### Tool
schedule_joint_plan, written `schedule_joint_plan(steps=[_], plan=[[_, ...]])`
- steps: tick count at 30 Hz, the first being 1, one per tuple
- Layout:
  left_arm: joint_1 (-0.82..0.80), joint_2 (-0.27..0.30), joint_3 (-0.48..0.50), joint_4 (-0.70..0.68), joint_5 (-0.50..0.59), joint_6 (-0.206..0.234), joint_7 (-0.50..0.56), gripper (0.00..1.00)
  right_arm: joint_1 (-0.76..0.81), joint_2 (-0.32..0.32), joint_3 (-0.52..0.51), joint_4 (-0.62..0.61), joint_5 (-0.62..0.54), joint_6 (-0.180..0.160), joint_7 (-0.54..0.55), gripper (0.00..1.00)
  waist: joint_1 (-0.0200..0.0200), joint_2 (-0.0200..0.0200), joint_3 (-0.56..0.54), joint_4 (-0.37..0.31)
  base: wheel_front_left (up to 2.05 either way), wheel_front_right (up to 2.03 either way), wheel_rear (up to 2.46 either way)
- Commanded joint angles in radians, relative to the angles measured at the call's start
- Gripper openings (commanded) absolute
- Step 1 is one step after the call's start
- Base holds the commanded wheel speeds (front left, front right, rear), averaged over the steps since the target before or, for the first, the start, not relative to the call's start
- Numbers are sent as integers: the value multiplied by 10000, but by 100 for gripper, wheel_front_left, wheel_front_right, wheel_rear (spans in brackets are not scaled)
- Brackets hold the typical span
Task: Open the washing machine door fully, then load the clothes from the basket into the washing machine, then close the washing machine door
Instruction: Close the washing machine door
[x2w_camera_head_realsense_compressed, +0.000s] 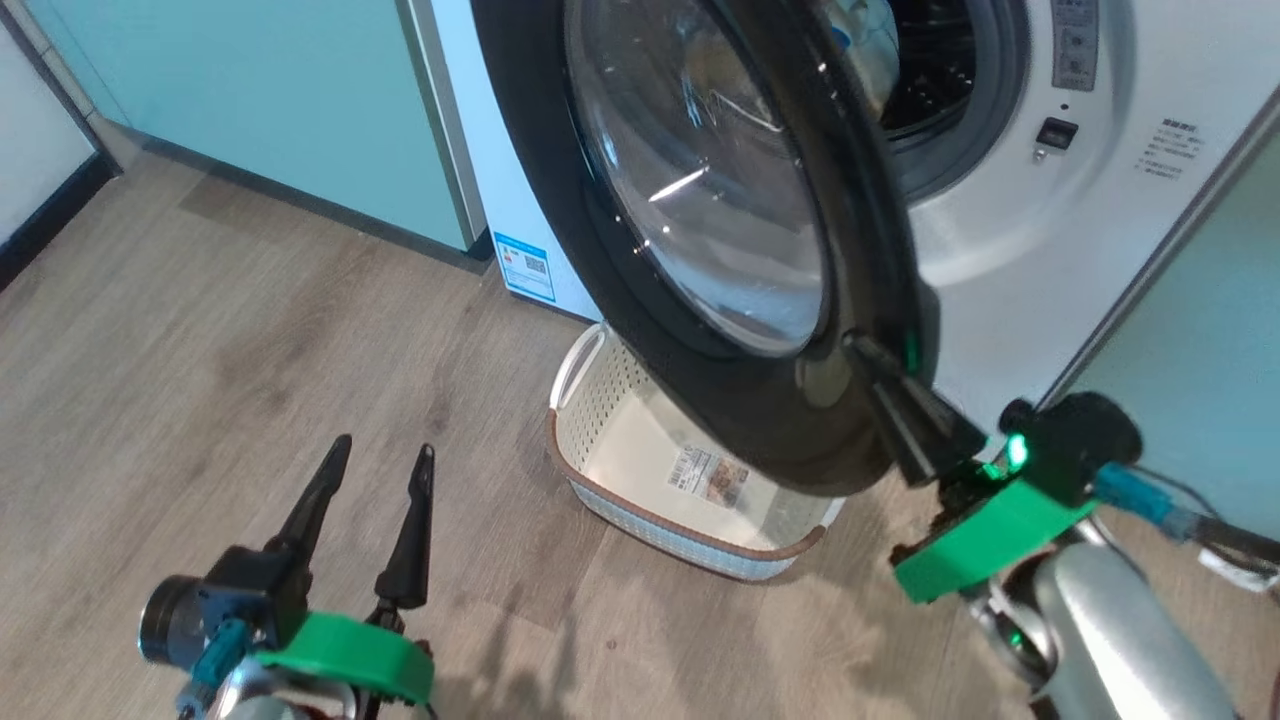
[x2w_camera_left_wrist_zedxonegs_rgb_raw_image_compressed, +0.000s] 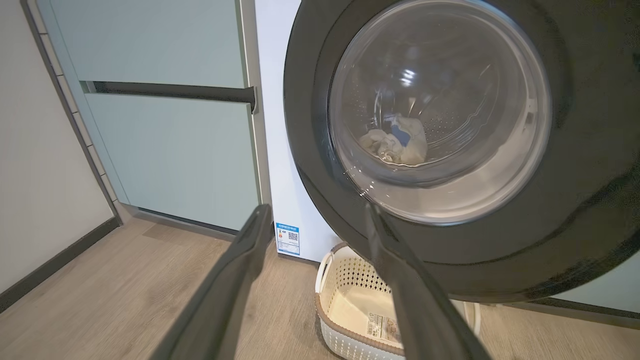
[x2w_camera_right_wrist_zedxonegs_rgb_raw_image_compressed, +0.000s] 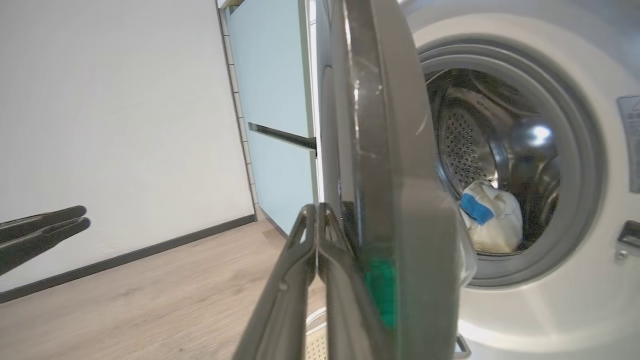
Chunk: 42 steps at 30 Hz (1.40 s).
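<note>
The washing machine door (x2w_camera_head_realsense_compressed: 760, 430) stands partly open, its black rim and glass bowl hanging over the basket (x2w_camera_head_realsense_compressed: 620, 440). My right gripper (x2w_camera_head_realsense_compressed: 860, 346) is shut, its tips resting against the outer face of the door rim near its free edge; in the right wrist view the right gripper (x2w_camera_right_wrist_zedxonegs_rgb_raw_image_compressed: 316, 209) lies alongside the door (x2w_camera_right_wrist_zedxonegs_rgb_raw_image_compressed: 380, 150). The clothes (x2w_camera_right_wrist_zedxonegs_rgb_raw_image_compressed: 492, 225) sit inside the steel drum of the washing machine (x2w_camera_head_realsense_compressed: 1000, 230), and show as clothes (x2w_camera_left_wrist_zedxonegs_rgb_raw_image_compressed: 395, 145) through the glass. The basket (x2w_camera_left_wrist_zedxonegs_rgb_raw_image_compressed: 350, 305) holds nothing but its label. My left gripper (x2w_camera_head_realsense_compressed: 386, 447) is open over the floor.
Pale green cabinets (x2w_camera_head_realsense_compressed: 250, 100) flank the washer on the left, and another cabinet panel (x2w_camera_head_realsense_compressed: 1200, 350) stands on the right. A white wall with dark skirting (x2w_camera_right_wrist_zedxonegs_rgb_raw_image_compressed: 125, 257) runs along the left. Wooden floor (x2w_camera_head_realsense_compressed: 250, 330) lies open in front of the basket.
</note>
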<state>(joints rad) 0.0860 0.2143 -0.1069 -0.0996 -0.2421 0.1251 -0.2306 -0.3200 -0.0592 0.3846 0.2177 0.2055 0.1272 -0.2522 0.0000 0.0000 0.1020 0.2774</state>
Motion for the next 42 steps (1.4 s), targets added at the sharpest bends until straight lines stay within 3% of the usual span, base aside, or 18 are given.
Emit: schedule_joint_plan(steps=[1,16,27,42], plan=[[-610,197,312,-304,-55,38,-120,100,-532,-50,-78,-214,-58,35,-95,0,0,0,53,-33,0,0,0],[-1436,-235,80,-323,-61,-60,-283,100,-2610,-773,-1317,1032,-482,35,-95,0,0,0,1431,100,0,0,0],[-2414,-908,-78,-189,189,-476,-309,100,-4636,-1430,-2148,2028,-761,35,-95,0,0,0,2509,578,0,0,0],[-2766,-1394,216,10,514,-952,-311,100,-5922,-1500,-2964,2974,-954,35,-95,0,0,0,2900,722,0,0,0]])
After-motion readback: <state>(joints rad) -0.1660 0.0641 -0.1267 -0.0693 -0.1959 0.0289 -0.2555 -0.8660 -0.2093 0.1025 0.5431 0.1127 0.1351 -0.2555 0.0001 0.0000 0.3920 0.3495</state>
